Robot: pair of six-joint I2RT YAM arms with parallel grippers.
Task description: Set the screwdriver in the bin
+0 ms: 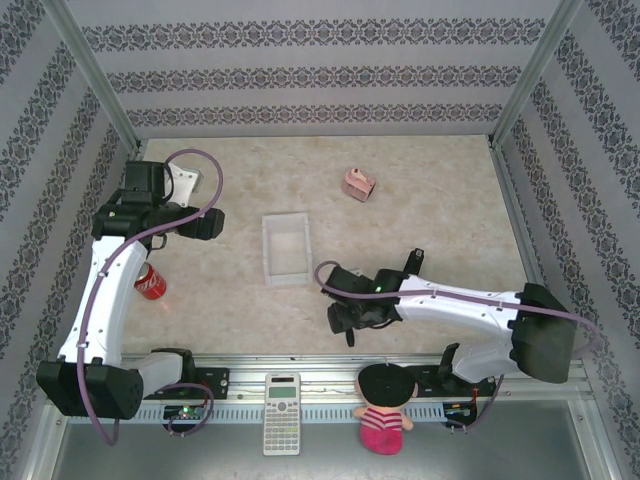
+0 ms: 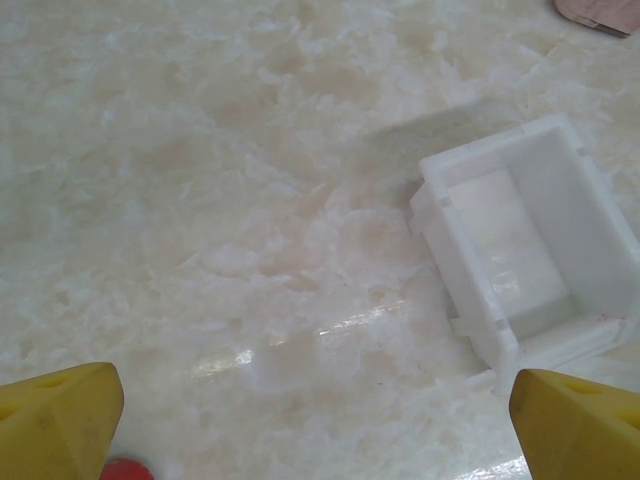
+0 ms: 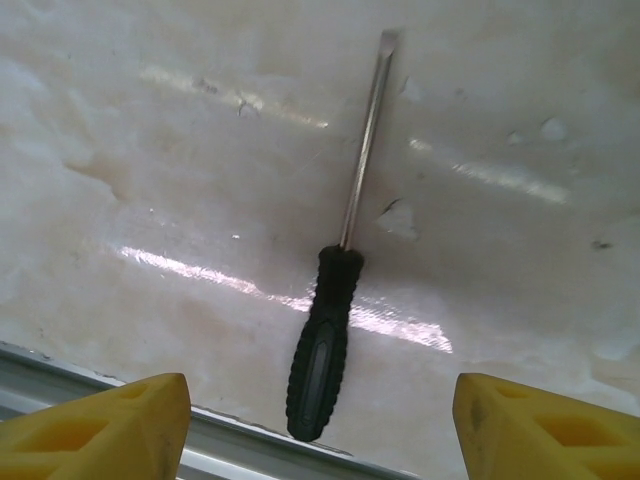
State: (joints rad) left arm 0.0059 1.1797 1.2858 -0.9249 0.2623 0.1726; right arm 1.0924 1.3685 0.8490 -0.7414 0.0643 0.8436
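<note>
**Item 1. Screwdriver**: black ribbed handle, thin metal shaft, flat tip. It lay flat on the table, outside the bin and well apart from it. In the right wrist view the butt of the handle pointed toward the metal rail at the table's near edge, and the tip pointed away from it. Nothing was gripping it.

**Item 2. Bin**: white, shallow, rectangular, open at the top. It stood upright near the middle of the table with nothing inside it. The left wrist view also showed it, at the right of that view, with its inside bare.

**Item 3. Right gripper**: jaws spread wide and holding nothing. The yellow fingers stood one to either side of the screwdriver handle, and neither touched it. In the top view the gripper hung low over the near part of the table, to the near right of the bin.

**Item 4. Left gripper**: released, with its yellow fingers far apart and only bare tabletop between them. It was on the left side of the table, with its camera facing toward the bin.

**Item 5. Other items noted:**
- A small pink box sat on the far side of the table, to the far right of the bin.
- A red can stood at the left, beside the left arm.
- A calculator lay on the near ledge.
- A doll in a pink dress was just to the right of the calculator.
</note>
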